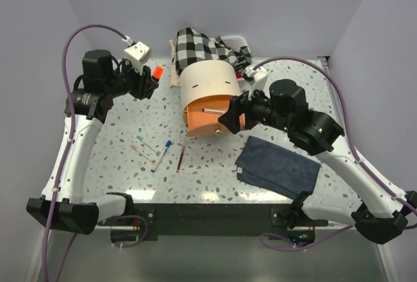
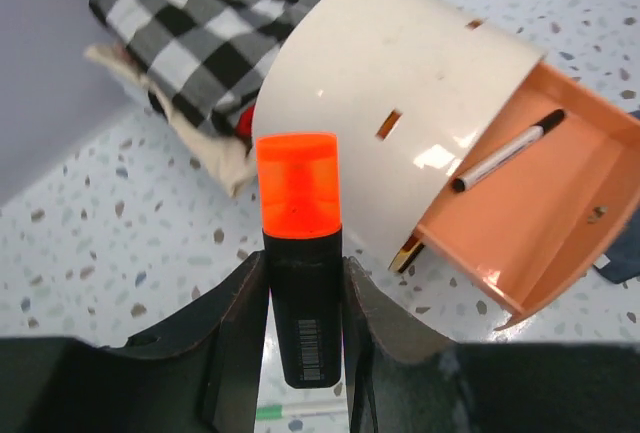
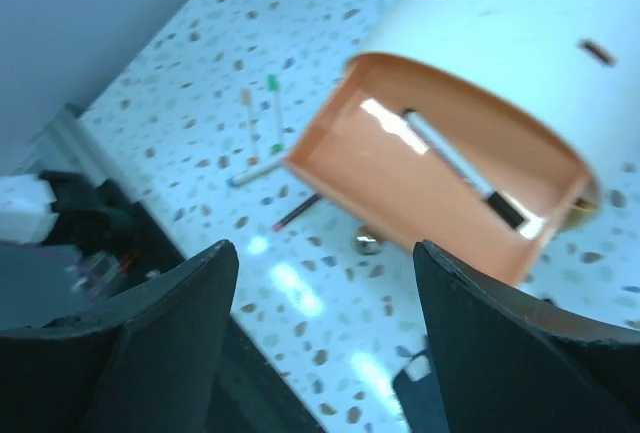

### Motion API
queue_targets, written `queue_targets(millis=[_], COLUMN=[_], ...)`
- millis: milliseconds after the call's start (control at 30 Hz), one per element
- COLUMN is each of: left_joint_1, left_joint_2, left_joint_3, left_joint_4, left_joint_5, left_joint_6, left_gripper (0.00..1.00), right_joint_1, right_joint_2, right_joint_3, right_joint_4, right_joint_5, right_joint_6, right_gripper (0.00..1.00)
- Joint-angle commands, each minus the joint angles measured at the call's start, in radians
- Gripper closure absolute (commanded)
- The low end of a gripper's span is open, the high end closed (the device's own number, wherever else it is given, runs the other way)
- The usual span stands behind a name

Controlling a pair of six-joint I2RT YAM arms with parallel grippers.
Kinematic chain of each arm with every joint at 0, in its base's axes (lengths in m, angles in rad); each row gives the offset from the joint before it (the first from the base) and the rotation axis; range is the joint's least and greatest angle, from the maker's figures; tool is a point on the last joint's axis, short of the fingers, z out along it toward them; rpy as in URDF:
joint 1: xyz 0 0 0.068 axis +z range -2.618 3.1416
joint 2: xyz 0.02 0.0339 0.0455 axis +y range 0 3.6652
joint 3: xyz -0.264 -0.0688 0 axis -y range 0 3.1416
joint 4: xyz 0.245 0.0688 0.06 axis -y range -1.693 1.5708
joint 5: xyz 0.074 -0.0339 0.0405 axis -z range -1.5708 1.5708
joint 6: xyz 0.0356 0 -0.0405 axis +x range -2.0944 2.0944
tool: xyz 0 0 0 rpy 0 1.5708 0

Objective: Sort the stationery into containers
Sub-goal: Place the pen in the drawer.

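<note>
Fabric [image 1: 205, 46], checked, lies heaped behind the cabinet [image 1: 207, 81], touching it. A blue cloth [image 1: 278, 167] lies flat near the right arm. One drawer [image 2: 545, 223] stands pulled out, with a single pen [image 2: 508, 151] lying in it. The right gripper [image 3: 322, 245] hangs just beside the drawer's front, jaws wide apart and empty. The left gripper [image 2: 300, 288] clamps the marker [image 2: 298, 203] left of the cabinet. Loose pens [image 1: 148, 148] and a pencil [image 1: 180, 159] lie on the table [image 1: 124, 122].

A pen [image 1: 212, 110] lies in the open drawer [image 1: 199, 124] of the cabinet [image 1: 205, 80]. Fabric [image 1: 199, 44] lies behind the cabinet, cloth [image 1: 279, 167] near right, loose pens [image 1: 151, 150] near left.
</note>
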State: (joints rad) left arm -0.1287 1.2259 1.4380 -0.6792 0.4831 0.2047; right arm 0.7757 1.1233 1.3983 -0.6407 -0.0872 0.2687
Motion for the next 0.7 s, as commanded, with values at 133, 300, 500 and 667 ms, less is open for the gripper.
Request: queue_targets(millis=[133,300,500,667], left_joint_1=[-0.164,-0.239,-0.431,-0.531], left_joint_2=[0.142,0.254,0.313,0.349], left_joint_3=[0.220,0.392,0.361,0.326], left_joint_4=[-0.115,-0.201,-0.263,-0.263], left_joint_5=[0.291,0.282,0.200,0.158], left_joint_6=[0.234,0.303,0.421,0.444], left_gripper=[1.00,1.00,1.00,1.00], right_joint_1=[-0.348,-0.456,-0.507,-0.555], right_joint_2=[-0.031,-0.019,-0.005,0.010], right_joint_3=[-0.261,-0.288,-0.303,-0.301], right_joint_4=[0.108,0.134,0.161,0.151], right_joint_5=[0.115,0.106,0.098,0.089], right_joint_6=[-0.057,-0.004,-0.023,-0.019], right_gripper=[0.21,0.20,0.19,0.18])
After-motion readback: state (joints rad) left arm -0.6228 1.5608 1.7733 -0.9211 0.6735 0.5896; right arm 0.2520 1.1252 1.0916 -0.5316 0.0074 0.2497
